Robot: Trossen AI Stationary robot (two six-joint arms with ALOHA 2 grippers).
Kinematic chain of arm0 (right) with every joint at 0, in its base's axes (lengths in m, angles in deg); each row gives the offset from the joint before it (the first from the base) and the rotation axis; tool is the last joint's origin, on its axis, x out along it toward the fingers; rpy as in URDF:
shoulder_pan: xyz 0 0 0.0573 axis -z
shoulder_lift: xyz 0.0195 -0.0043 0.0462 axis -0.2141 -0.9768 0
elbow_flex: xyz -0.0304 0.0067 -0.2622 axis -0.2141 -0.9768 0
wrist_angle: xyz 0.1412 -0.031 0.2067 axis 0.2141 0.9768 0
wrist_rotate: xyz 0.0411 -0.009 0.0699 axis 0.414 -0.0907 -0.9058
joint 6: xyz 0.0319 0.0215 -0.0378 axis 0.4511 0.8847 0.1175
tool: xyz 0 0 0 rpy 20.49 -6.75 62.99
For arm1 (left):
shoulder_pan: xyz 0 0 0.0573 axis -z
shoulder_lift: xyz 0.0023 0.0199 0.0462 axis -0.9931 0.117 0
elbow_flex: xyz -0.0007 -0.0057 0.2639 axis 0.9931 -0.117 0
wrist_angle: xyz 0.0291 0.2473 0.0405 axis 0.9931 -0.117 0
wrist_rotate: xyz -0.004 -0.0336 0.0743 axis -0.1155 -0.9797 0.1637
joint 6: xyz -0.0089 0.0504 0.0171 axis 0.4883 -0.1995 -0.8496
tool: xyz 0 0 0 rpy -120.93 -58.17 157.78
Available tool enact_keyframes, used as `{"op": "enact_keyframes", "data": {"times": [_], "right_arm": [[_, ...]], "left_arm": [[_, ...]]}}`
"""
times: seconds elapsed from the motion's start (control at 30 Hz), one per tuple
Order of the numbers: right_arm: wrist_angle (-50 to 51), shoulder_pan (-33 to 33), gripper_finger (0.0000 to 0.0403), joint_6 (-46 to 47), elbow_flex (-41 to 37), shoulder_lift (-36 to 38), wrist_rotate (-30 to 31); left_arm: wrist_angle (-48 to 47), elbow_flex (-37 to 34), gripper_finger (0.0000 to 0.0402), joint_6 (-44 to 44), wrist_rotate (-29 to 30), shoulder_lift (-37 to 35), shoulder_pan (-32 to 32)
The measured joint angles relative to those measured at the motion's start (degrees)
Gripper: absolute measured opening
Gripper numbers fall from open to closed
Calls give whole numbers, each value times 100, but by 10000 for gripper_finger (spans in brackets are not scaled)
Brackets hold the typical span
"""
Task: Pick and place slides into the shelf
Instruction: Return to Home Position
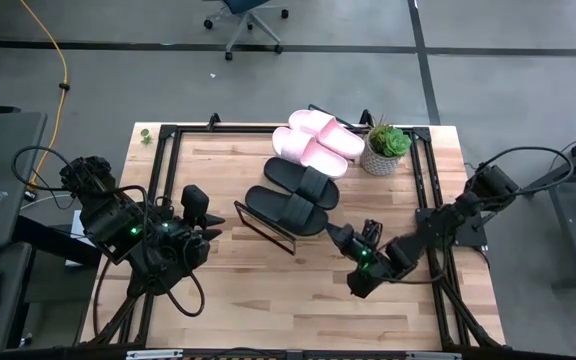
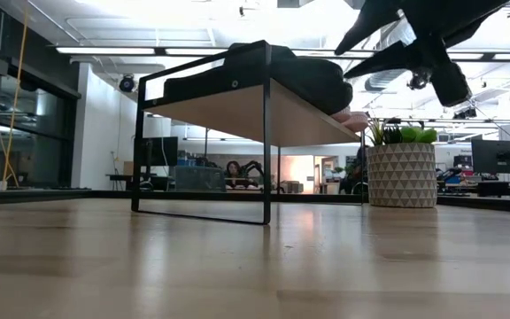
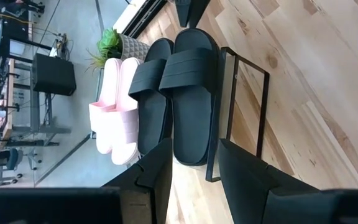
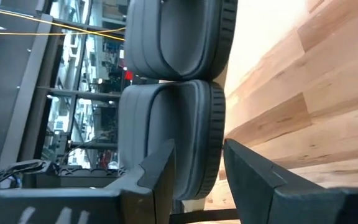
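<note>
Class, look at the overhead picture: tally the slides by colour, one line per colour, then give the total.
Pink slides: 2
Black slides: 2
Total: 4

The high camera looks straight down on the whole pale plank table [image 1: 268, 300], the low one peers level across it beneath the slanted light-wood shelf on a thin black frame [image 2: 228, 111], and both wrist cameras face the matte black slip-on sandals [image 3: 191, 93], the right closest, a sight all four share.
</note>
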Motion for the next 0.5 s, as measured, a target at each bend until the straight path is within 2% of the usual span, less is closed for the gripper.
{"op": "enact_keyframes", "data": {"times": [0.13,0.3,0.4,0.5], "right_arm": [[218,-115,126,-39,0,164,158],[1181,-346,126,-108,0,765,543],[1821,-596,126,-732,0,1382,773],[2096,-858,126,-1922,0,2170,859]], "left_arm": [[-1,0,117,-10,26,0,0],[0,0,117,-11,167,0,-2],[12,0,117,-9,261,0,-2],[112,-2,117,-11,386,-33,-2]]}}
